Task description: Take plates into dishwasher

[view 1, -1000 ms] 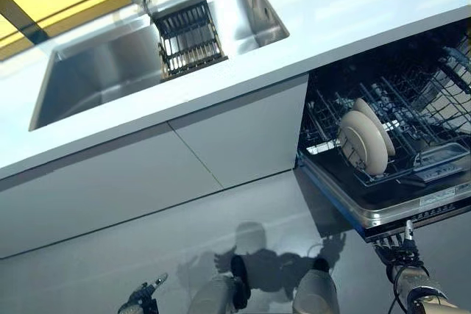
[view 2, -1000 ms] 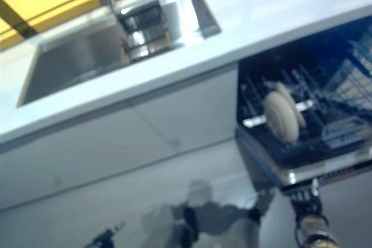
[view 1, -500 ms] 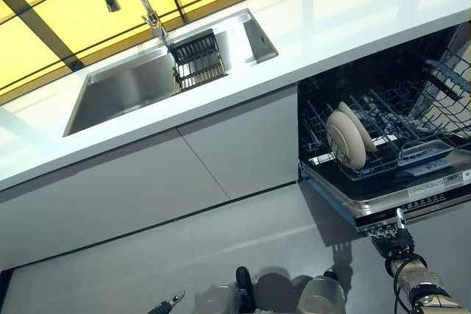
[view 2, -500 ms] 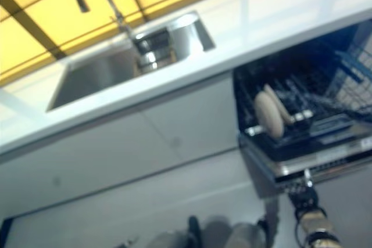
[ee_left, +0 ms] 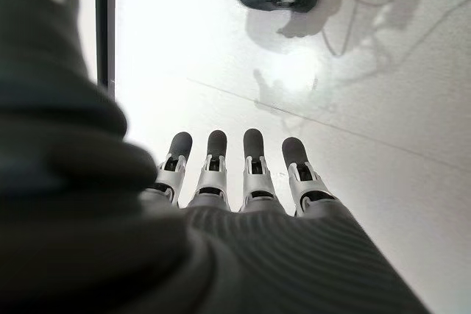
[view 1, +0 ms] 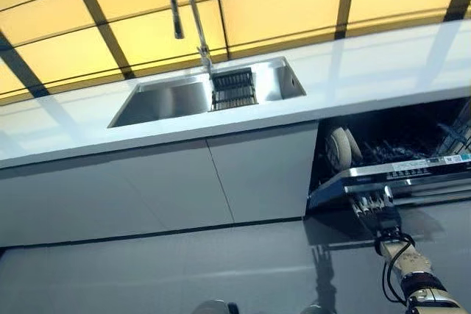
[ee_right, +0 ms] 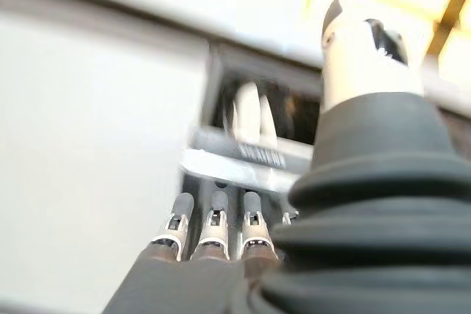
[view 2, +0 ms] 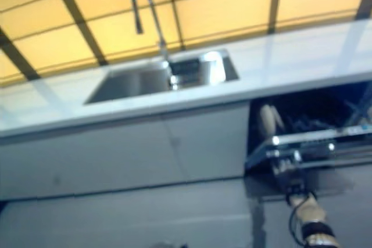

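Two beige plates (view 1: 340,149) stand upright in the lower rack of the dishwasher, at the left of its opening; the right wrist view shows the plates (ee_right: 250,112) past the door's edge. The dishwasher door (view 1: 401,176) hangs partly open, its control strip facing up. My right hand (view 1: 375,204) is open, its straight fingers (ee_right: 213,229) reaching up against the underside of the door's front edge. My left hand (ee_left: 235,174) shows only in its own wrist view, open, with straight fingers over the bare floor and holding nothing.
A white counter (view 1: 383,64) runs across, with a steel sink (view 1: 169,99), a tall faucet (view 1: 188,5) and a dark drain rack (view 1: 234,87) in the sink. Grey cabinet fronts (view 1: 147,182) stand left of the dishwasher. Grey floor lies below.
The camera has swung, so the counter now appears less tilted. The door's front edge covers most of the rack, with my right hand still under that edge. The left hand has left the eye views.
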### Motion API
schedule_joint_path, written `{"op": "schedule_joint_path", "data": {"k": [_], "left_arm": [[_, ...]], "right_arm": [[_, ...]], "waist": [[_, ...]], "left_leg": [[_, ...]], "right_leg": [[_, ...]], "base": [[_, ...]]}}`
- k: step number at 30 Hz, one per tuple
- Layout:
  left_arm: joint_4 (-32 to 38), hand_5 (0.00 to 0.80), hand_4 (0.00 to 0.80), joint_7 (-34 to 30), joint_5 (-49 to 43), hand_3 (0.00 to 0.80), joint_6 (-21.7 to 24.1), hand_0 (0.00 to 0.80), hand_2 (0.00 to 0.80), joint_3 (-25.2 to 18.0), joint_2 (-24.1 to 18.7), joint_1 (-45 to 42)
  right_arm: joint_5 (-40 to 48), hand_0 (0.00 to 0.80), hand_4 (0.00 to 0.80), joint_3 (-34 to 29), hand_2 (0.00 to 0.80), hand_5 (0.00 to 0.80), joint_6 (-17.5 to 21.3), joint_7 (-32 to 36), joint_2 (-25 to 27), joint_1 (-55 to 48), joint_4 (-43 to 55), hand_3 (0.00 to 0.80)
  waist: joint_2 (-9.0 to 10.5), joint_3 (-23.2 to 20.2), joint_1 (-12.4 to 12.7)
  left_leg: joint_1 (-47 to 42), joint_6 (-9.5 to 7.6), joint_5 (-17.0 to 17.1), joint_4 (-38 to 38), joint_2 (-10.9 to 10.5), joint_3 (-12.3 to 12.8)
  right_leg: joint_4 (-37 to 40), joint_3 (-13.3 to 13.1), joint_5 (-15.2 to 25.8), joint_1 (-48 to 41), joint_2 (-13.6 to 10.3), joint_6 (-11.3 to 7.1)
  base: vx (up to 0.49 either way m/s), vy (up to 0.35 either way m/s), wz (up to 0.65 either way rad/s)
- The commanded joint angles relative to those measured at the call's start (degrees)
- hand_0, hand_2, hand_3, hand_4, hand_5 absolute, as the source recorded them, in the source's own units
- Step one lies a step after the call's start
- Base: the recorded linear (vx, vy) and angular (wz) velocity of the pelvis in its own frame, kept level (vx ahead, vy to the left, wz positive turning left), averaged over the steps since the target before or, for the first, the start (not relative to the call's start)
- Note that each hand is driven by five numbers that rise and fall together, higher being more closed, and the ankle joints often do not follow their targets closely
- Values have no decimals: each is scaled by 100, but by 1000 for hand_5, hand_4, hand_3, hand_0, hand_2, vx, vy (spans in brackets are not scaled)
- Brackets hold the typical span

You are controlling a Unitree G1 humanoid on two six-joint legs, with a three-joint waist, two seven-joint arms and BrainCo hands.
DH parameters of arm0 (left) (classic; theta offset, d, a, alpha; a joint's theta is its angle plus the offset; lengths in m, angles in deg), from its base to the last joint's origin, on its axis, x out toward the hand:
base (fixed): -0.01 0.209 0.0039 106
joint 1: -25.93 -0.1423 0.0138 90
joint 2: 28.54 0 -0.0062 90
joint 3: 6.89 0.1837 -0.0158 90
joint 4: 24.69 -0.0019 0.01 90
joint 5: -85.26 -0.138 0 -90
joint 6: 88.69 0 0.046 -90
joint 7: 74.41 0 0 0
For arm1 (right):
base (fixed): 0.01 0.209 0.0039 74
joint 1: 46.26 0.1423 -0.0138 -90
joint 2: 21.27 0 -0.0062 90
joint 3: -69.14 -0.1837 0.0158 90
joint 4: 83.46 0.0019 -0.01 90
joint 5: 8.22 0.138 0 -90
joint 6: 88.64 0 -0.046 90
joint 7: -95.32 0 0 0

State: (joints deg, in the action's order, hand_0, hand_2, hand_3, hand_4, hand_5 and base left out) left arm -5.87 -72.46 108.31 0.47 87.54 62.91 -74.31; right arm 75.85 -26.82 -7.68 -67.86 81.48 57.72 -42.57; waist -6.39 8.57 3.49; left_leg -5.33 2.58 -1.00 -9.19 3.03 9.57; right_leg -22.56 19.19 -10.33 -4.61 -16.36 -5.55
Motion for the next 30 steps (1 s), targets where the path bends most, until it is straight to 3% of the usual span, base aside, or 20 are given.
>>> {"op": "schedule_joint_path", "data": {"k": [1,4,6,15,19,23,26,30], "left_arm": [[36,0,0,-80,-324,0,61,0,0,33,-320,221],[11,0,0,-60,-257,0,140,0,0,-38,-371,281],[-58,0,0,-73,-148,0,263,0,0,-60,-415,399],[-210,0,0,-54,95,0,391,0,0,-60,-390,886],[-289,0,0,23,149,0,385,0,0,-41,-305,1058],[-421,0,0,94,-408,0,232,0,0,90,-267,1192],[-440,0,0,174,-754,0,115,0,0,285,-235,1234],[-470,0,0,292,-1405,0,-170,0,0,742,-91,1326]], "right_arm": [[-1037,0,0,-109,0,0,-187,185,-99,1413,152,0],[-2440,0,0,-15,0,0,-294,73,39,1311,-381,0],[-2920,0,0,112,0,0,-325,374,198,1297,-950,0],[-3902,0,0,406,0,0,-347,468,139,955,-1630,0],[-4398,0,0,478,0,0,-40,641,-119,537,-1795,0],[-5350,0,0,840,0,0,474,58,-464,56,-1849,0],[-5541,0,0,1050,0,0,559,-9,-668,-110,-1918,0],[-5124,0,0,1267,0,0,487,-293,-1243,-544,-2154,0]], "waist": [[213,-13,263],[311,-66,271],[406,-137,276],[669,-355,269],[726,-430,248],[797,-486,198],[809,-508,161],[811,-578,95]], "left_leg": [[98,33,-316,-610,35,-75],[44,45,-195,-271,73,-79],[6,66,-13,163,100,-76],[31,139,452,1281,189,-99],[105,155,461,1419,196,-120],[106,121,433,1419,183,-141],[83,121,417,1419,212,-111],[59,88,360,1419,197,-122]], "right_leg": [[980,0,578,-539,234,121],[1235,-12,662,-528,326,60],[1595,-25,812,-495,426,13],[2704,-31,1415,-351,660,-101],[2756,-10,1451,-225,690,-141],[2756,-21,1441,-226,712,-132],[2756,-19,1423,-235,716,-120],[2756,-48,1408,-251,703,-153]], "base": [[-7,-75,8],[-76,-77,6],[-175,-86,8],[-104,-36,0],[-57,0,3],[-1,5,7],[4,3,2],[13,9,2]]}}
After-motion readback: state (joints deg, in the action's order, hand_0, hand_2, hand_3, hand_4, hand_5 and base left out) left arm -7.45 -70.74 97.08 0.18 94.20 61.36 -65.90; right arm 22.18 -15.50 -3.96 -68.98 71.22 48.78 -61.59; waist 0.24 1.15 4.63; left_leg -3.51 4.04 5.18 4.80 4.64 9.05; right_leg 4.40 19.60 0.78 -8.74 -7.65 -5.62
